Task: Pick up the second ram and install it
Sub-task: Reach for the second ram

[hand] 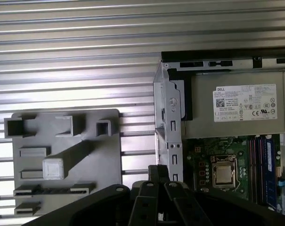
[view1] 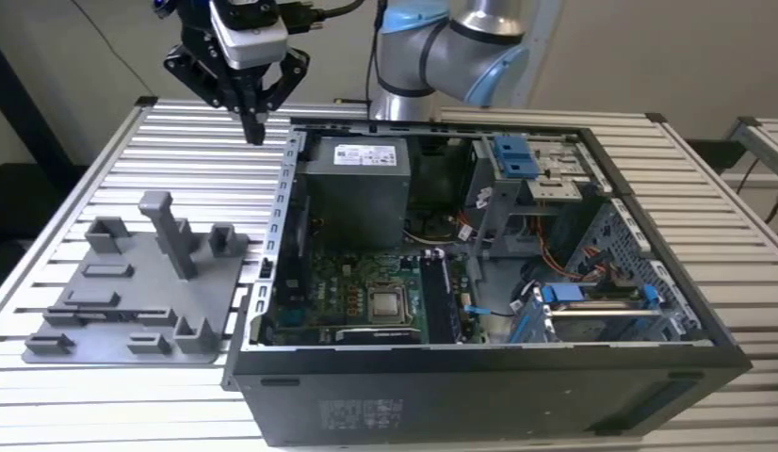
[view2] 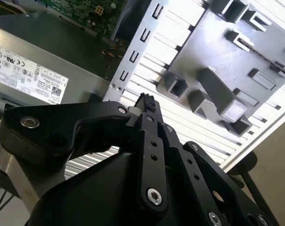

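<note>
Exterior view: gripper (view1: 254, 132) is hanging over the slatted table (view1: 113, 151), fingers pressed together, between grey fixture (view1: 144, 287) and open computer case (view1: 490, 395).
Second wrist view: fingertips (view2: 147, 102) are meeting, with nothing visible between them.
First wrist view: second ram (hand: 52, 190), a dark strip, appears to be lying in the fixture's long slot, apart from the gripper.

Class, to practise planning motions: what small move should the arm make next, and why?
Probably move across over the grey fixture: the gripper hangs shut and empty above the table beside the computer case, while a dark strip, likely the second ram, lies in the fixture's slot.
</note>
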Controlling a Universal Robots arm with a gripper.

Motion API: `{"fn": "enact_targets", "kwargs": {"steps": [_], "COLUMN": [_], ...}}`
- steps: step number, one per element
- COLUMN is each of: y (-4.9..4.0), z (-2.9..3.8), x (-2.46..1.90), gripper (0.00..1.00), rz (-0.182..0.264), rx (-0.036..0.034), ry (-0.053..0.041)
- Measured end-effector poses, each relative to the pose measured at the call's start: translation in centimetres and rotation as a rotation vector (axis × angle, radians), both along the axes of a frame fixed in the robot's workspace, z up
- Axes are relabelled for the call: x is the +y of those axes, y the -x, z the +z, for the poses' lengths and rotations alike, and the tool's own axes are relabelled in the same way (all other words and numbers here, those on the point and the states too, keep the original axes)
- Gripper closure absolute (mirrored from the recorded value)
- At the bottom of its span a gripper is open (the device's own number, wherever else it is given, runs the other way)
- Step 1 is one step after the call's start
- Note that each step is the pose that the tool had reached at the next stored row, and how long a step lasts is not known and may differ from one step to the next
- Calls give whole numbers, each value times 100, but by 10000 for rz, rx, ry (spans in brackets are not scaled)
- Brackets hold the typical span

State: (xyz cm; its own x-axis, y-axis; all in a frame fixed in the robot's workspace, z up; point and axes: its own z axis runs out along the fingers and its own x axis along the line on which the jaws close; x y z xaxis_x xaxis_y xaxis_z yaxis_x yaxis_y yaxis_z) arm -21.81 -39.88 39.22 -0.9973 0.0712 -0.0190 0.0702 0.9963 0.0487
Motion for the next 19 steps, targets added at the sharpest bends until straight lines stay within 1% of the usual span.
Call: {"fn": "enact_targets", "kwargs": {"steps": [10,19], "y": [161,343], "z": [-2,-5], "x": [0,0], "gripper": [89,89], "rz": [1,0], "rx": [0,0], "ry": [0,0]}}
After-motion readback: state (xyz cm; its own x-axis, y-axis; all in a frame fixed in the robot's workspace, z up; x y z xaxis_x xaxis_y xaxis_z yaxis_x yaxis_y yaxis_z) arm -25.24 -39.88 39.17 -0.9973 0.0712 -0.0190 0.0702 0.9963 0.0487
